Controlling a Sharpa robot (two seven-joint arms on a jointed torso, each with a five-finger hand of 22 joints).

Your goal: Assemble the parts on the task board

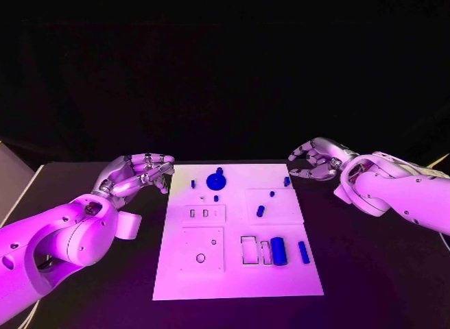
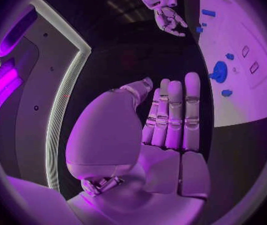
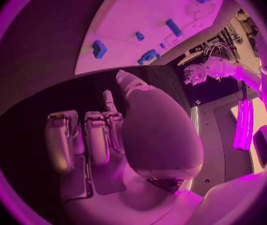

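We see left hand (image 1: 138, 173) beside board's (image 1: 235, 274) far corner on its own side, fingers partly curled, holding nothing. Right hand (image 1: 317, 159) by opposite far corner, fingers curled in, empty. Blue parts untouched: small block (image 1: 216, 181) nearest left hand, small peg (image 1: 287, 181) nearest right, cylinder (image 1: 278, 251) well apart from both. We judge risk: small parts sit close together, so broad reach may knock neighbours or shift board.

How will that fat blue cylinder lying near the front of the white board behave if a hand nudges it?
The fat blue cylinder lies on its side on the white task board, so a sideways nudge would likely roll it. It looks rigid, probably moulded plastic, so it shouldn't flex. Its smooth, round surface may slip in a light pinch. Neither hand touches it now.
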